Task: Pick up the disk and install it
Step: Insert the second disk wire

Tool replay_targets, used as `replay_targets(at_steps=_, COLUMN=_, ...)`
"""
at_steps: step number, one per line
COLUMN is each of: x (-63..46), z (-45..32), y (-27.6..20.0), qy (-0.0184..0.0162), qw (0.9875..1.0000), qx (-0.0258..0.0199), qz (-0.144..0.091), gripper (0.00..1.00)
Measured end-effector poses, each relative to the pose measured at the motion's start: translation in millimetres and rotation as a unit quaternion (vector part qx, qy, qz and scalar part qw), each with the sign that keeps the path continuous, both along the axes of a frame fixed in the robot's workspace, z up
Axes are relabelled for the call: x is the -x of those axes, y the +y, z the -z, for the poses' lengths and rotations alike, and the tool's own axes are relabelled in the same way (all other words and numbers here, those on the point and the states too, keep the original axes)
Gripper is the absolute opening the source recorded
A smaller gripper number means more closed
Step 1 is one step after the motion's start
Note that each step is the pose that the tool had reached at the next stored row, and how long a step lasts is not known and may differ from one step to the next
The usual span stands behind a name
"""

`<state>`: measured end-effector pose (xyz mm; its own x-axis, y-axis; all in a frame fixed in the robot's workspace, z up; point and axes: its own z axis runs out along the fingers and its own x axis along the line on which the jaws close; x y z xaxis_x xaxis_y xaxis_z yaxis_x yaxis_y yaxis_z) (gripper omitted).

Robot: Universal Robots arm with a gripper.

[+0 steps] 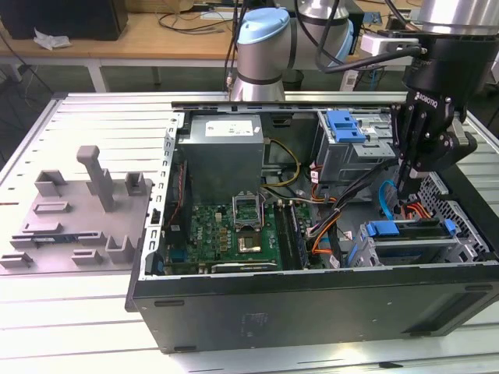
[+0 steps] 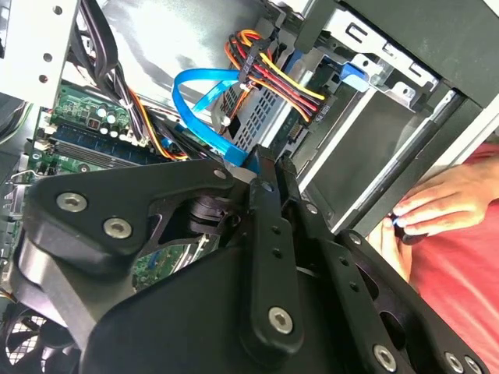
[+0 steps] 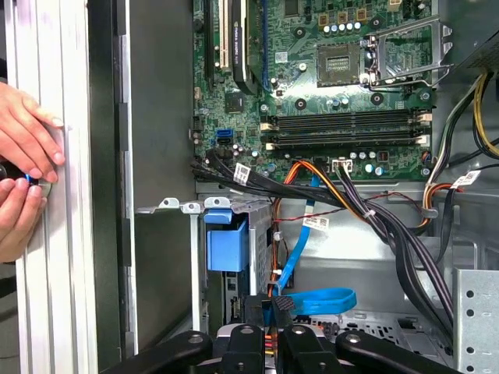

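Note:
The disk lies in the drive cage at the front corner of the open computer case, on the exterior view's right, with its blue bracket along the top edge. In the second wrist view the disk has red, yellow and orange wires plugged into its end. My gripper hangs just above it, pointing down. In both wrist views the fingers stand nearly closed, with a blue flat cable between them. The blue flat cable loops out from the gripper's tips. The blue bracket shows beside the cage wall.
A person's hands hold a small black thing by the table's edge. Inside are the motherboard, a grey power supply, a lighter-blue latch on a metal cage and cable bundles. A grey fixture sits on the table.

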<state>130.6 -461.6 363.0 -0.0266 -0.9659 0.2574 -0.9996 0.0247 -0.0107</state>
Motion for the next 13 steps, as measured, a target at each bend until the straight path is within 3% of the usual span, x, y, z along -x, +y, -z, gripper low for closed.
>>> replay_targets(at_steps=2, x=-1.0, z=-0.1, y=-1.8, qy=0.0000, qw=1.0000, qx=-0.0029, qz=0.000, gripper=0.16)
replay_targets(at_steps=7, x=-4.7, z=-0.1, y=-8.2, qy=0.0000, qw=0.9999, qx=-0.0151, qz=0.000, gripper=0.16)
replay_targets(at_steps=8, x=-5.4, z=-0.1, y=-10.6, qy=0.0000, qw=0.9998, qx=-0.0213, qz=0.000, gripper=0.16)
replay_targets(at_steps=11, x=-6.5, z=-0.1, y=-14.9, qy=0.0000, qw=0.9995, qx=-0.0324, qz=0.000, gripper=0.16)
replay_targets(at_steps=13, x=-8.0, z=-0.1, y=-20.3, qy=0.0000, qw=0.9989, qx=-0.0470, qz=0.000, gripper=0.16)
